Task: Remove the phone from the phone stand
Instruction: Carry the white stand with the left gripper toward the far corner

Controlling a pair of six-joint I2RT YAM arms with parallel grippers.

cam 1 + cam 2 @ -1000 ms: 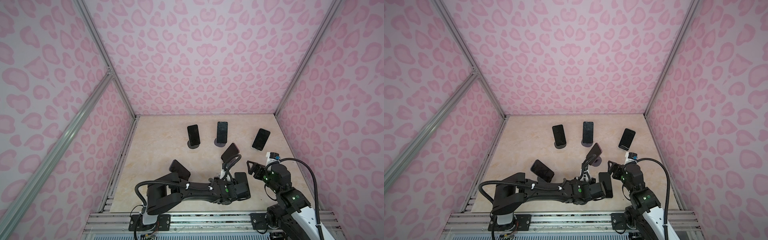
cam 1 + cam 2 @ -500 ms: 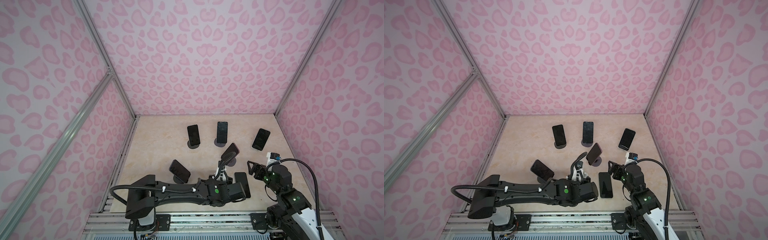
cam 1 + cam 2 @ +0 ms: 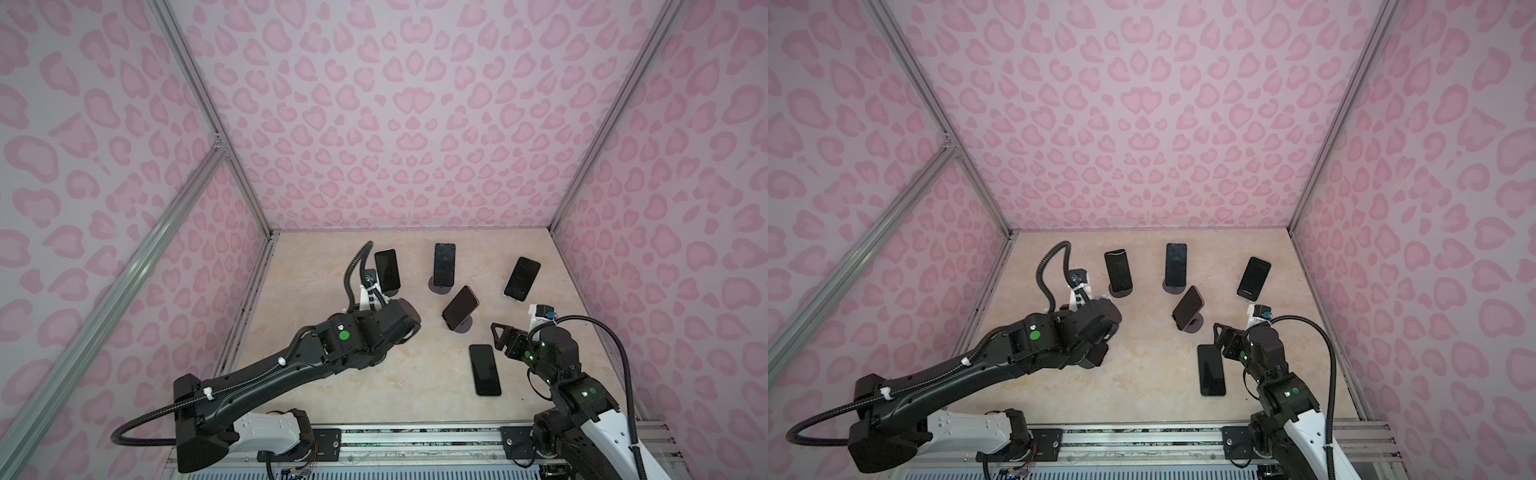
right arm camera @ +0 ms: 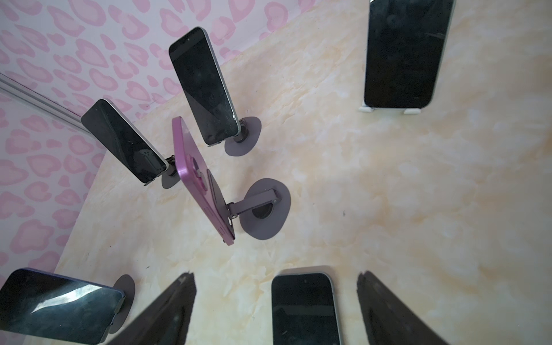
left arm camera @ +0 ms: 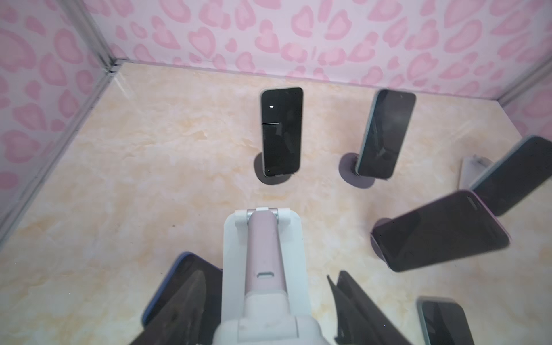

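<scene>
A: Near the desk's (image 3: 374, 395) front edge, right of centre, phone (image 3: 485, 370) lies flat; right gripper (image 3: 498, 338) just beside it, jaws wide, empty.
B: And left gripper (image 5: 265, 277)?
A: Holds white-pink stand (image 5: 263, 239).

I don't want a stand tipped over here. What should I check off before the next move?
1. One phone already off its stand: ok; the flat phone lies on the table.
2. Right gripper open and empty: ok; its jaws are wide apart and grip nothing.
3. Left gripper free: no; a white and pink stand is held between its jaws.
4. Blue-edged phone seated on its grey stand: ok.
5. Purple phone clear of both grippers: ok.
</scene>
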